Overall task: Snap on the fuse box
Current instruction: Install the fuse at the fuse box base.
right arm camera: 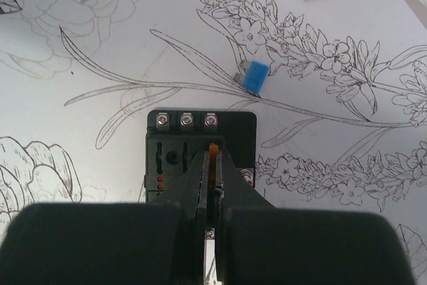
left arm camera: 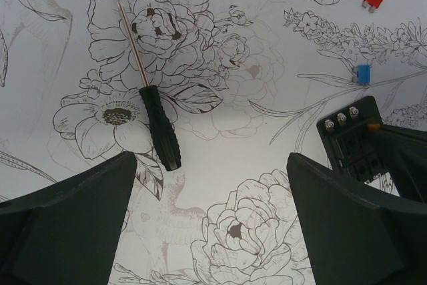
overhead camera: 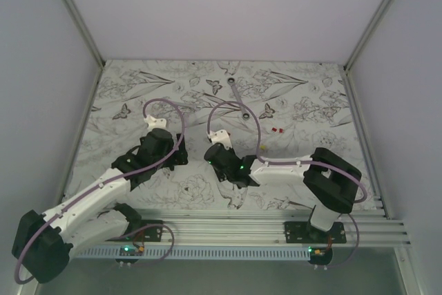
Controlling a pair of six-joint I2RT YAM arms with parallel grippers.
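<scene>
Top external: right end effector (overhead camera: 215, 151) and left end effector (overhead camera: 177, 151) sit side by side mid-desk; whatever is under the right one is hidden. Left wrist: left jaws wide, empty; fuse box (left arm camera: 347, 139) toward its right finger, screwdriver (left arm camera: 160, 128) left. Right wrist: right tips pinch an orange fuse (right arm camera: 213, 147) over the box. Press straight down, no tilt; brace with the left if it slides.

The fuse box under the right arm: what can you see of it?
The fuse box is a small, squarish black plastic block lying flat on the flower-printed table. Three silver screws line its far edge. Below them are slots, a round hole and tiny red dots. No cover is on it. The right jaws, shut on an orange fuse, hold the fuse at its middle and hide its near part.
</scene>
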